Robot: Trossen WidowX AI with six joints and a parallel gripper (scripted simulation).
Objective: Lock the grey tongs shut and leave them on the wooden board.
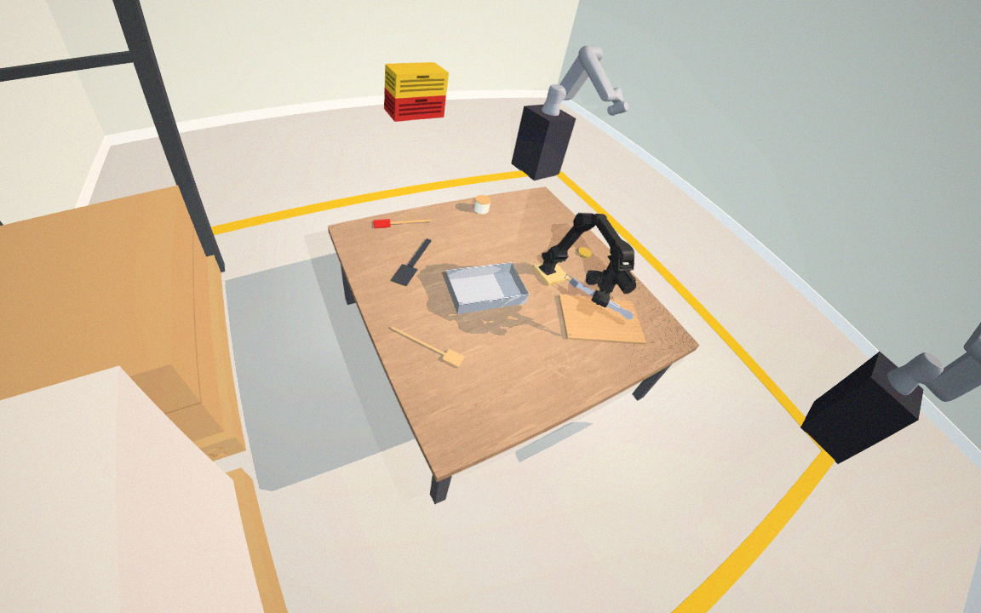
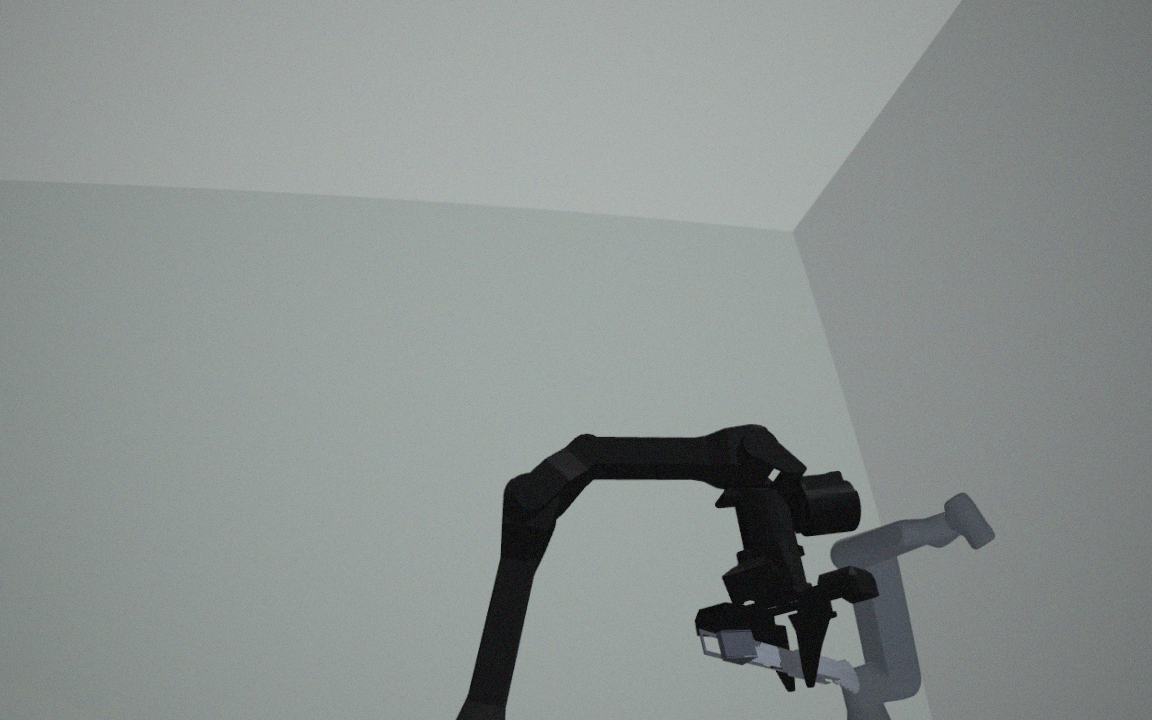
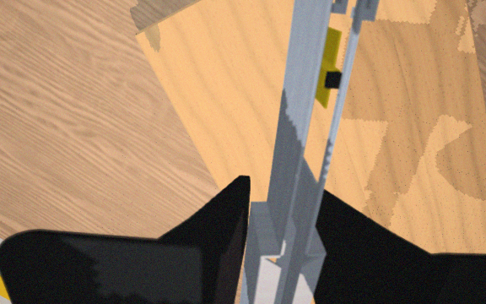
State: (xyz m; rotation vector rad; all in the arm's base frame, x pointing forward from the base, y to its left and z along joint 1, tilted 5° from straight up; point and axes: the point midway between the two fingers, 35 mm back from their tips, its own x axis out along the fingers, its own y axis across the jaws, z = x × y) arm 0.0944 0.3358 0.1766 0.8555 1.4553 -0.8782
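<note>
- The grey metal tongs (image 1: 621,308) (image 2: 768,656) (image 3: 306,63) were held over the pale wooden board (image 1: 600,323) (image 3: 209,105), their arms close together and their tips tilted slightly below the hinge; whether the lock was engaged could not be told.
- If the lock had not been caught, the arms would probably be sprung apart on release, since they might have been kept together by grip pressure alone.
- A squeeze with the tips lowered could perhaps leave the lock unset, the tips-up pose being required.
- The hinge end was seen reaching beyond the board's edge; if lowered there, the tongs might be left partly on the brown wooden desk (image 1: 494,411) (image 3: 78,105) or tipped.
- If the tongs were let go too high, they could be bounced or rolled by the drop.
- The black end effector (image 1: 602,299) (image 2: 799,685) (image 3: 272,187) was closed to a narrow gap, with the tongs clamped between its fingers.
</note>
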